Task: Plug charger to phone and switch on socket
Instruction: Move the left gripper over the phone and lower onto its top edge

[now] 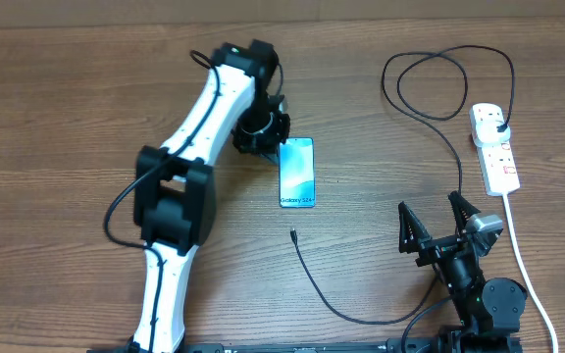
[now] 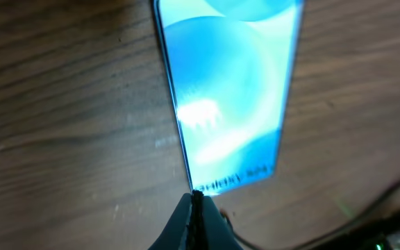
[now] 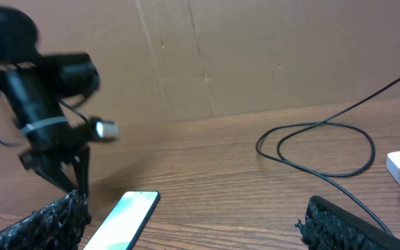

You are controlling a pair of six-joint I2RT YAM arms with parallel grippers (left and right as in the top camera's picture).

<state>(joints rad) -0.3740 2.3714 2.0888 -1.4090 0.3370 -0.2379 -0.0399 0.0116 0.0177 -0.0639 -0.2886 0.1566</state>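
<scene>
A brown wood-grain desk [image 1: 67, 118] carries everything, and the right wrist view shows a cardboard wall [image 3: 255, 55] standing behind it. The phone [image 1: 296, 172] lies flat near the middle of the desk with its blue screen lit. The "Galaxy S24+" line is at the short edge nearer the robot.

The left claw [image 1: 263, 132] is just beside the phone's far left corner. In the left wrist view its fingers [image 2: 195, 212] are pressed together to a narrow point at a corner of the screen. That view is blurred, so they may or may not be touching the glass.

The right claw [image 1: 436, 227] sits near the robot's edge of the desk, well apart from the phone. It is spread wide.

The charger [image 1: 309, 272] has its white plug [image 1: 496, 122] seated in the far outlet of the socket [image 1: 493, 147], which lies at the right of the desk. The cable loops behind the socket and runs down past the right claw. It then curves back so that its connector tip [image 1: 292, 233] lies on the desk near the phone's lettered edge, apart from it. A thick white cord [image 1: 520, 257] trails from the socket toward the robot.
</scene>
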